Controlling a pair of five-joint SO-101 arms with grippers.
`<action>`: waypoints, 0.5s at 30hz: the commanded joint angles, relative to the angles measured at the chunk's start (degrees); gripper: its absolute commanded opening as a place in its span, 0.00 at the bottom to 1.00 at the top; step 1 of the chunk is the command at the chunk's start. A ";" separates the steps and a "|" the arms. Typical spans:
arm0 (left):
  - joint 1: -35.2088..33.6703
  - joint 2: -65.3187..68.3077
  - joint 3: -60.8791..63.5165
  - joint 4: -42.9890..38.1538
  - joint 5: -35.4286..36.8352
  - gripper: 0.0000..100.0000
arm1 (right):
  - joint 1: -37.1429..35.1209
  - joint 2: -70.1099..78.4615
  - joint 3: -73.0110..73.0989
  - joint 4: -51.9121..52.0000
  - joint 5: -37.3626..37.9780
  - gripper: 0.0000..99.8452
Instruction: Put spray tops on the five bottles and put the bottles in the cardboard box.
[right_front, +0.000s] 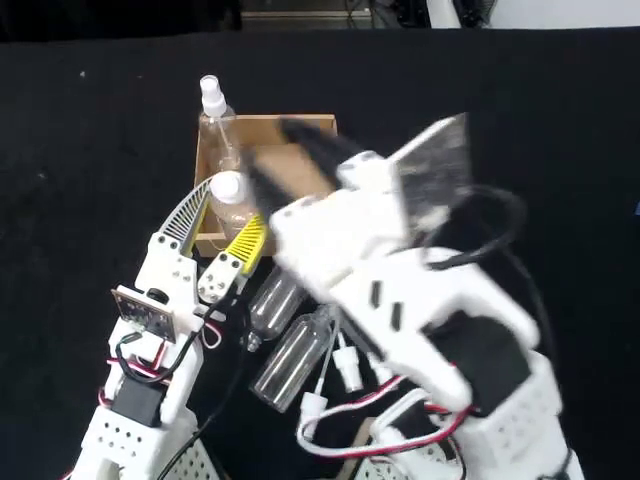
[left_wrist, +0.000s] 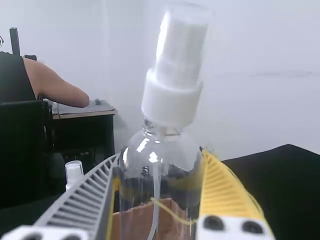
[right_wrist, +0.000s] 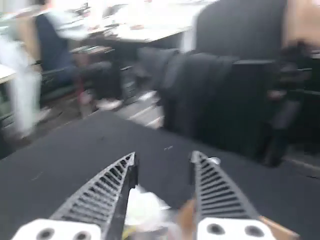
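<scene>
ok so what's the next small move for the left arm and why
Probably lower the held bottle down into the cardboard box. The left gripper is shut on it, its spray top is on, and it hangs at the box's near corner, with another capped bottle standing at the far corner. The right gripper is open above the box, so go slowly.

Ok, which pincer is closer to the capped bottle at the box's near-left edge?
Left. The left pincer is shut on the capped bottle, a finger either side. The right pincer hangs open above the cardboard box, close beside the bottle.
</scene>
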 joint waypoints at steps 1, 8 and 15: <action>0.48 -1.05 1.10 -0.70 0.26 0.04 | 13.54 -1.10 -4.09 4.57 -0.18 0.05; 0.22 -0.97 1.10 -0.62 0.26 0.04 | 33.05 -1.19 6.02 6.33 -0.18 0.05; 0.22 -0.97 1.10 -0.62 0.26 0.04 | 40.62 -1.27 26.51 -5.45 -0.44 0.05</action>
